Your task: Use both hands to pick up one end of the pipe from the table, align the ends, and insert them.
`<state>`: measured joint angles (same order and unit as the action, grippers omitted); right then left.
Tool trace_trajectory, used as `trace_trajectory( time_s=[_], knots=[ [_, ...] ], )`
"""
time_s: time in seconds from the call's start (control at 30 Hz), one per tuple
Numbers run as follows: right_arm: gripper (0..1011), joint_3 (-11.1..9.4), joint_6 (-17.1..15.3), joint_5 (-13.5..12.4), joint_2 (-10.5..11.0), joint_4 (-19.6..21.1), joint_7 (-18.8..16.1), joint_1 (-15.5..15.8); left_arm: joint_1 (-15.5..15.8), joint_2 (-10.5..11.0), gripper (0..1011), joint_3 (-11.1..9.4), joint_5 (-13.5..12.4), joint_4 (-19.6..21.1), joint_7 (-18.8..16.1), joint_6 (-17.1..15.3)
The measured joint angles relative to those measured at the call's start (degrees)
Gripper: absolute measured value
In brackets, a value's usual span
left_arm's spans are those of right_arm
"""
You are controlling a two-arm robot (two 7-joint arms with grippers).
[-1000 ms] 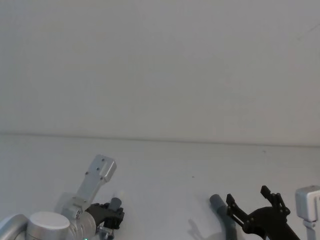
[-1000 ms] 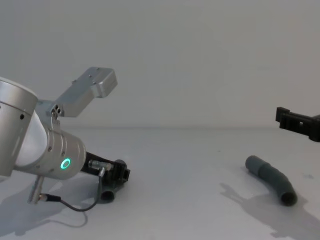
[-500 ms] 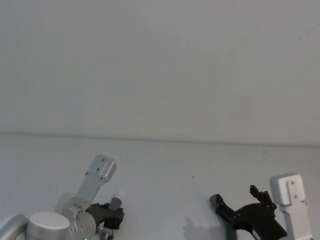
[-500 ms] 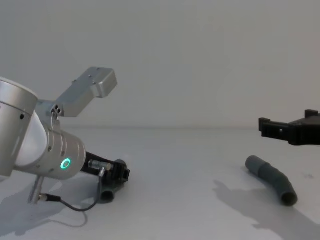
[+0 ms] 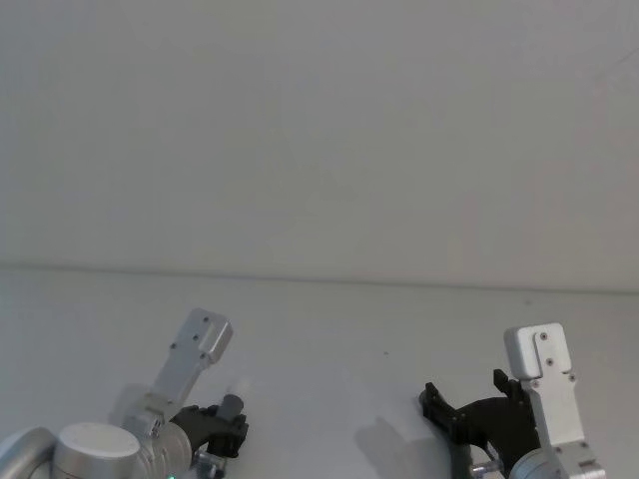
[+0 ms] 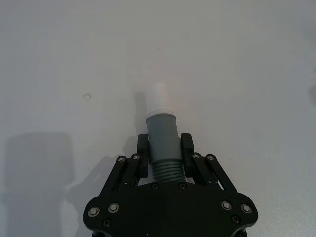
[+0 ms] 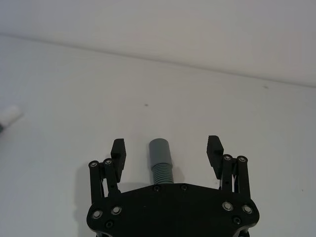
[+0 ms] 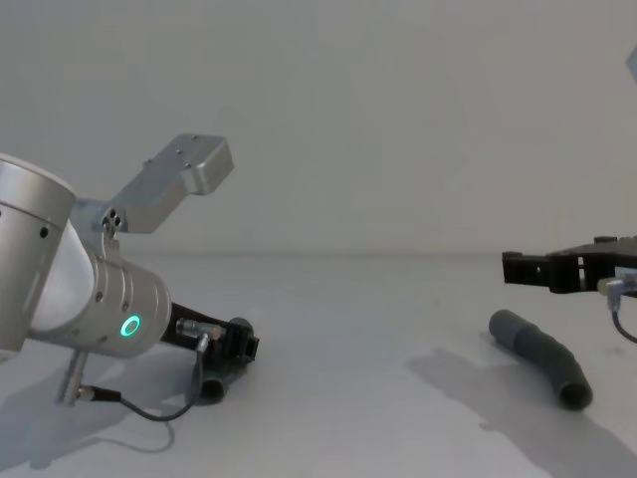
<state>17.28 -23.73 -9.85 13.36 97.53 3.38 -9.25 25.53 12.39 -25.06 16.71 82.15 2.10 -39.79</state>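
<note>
— Two hoses: where are they sitting?
— The white-tipped hose (image 6: 162, 129) is being clamped by the left gripper (image 6: 164, 148), down at the table (image 8: 348, 408); the grey-cuffed hose (image 8: 542, 354) is lying there, the right gripper (image 7: 167, 147) hovering wide-spread above it.

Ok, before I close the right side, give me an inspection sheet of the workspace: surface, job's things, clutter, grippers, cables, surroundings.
Surface: off-white table, flat, with a few tiny dark specks.
Job's things: white-tipped hose in the left gripper, its tip pointing forward; second hose lying on the table on the robot's right, not gripped.
Clutter: nothing seen.
Grippers: left gripper low over the table, shut on the white-tipped hose behind its grey collar; right gripper open, above the second hose's cuff end, one finger to each side.
Cables: thin black cable loops from the left arm to the left gripper, above the table.
Surroundings: plain wall behind the table; nothing else seen.
</note>
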Motion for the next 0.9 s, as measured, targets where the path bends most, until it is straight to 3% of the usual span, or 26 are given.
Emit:
trace_trajectory(
  time_s=[0.33,0.9],
  knots=[
    [1000,0.14,-2.61,1.36,-1.25,-1.52,1.6,-0.92,0.0,0.0,357,0.0,0.0,0.0,0.0,0.0],
    [1000,0.43,-3.7,2.54,-1.75,-4.58,1.0,-2.3,0.0,0.0,357,0.0,0.0,0.0,0.0,0.0]
  ],
)
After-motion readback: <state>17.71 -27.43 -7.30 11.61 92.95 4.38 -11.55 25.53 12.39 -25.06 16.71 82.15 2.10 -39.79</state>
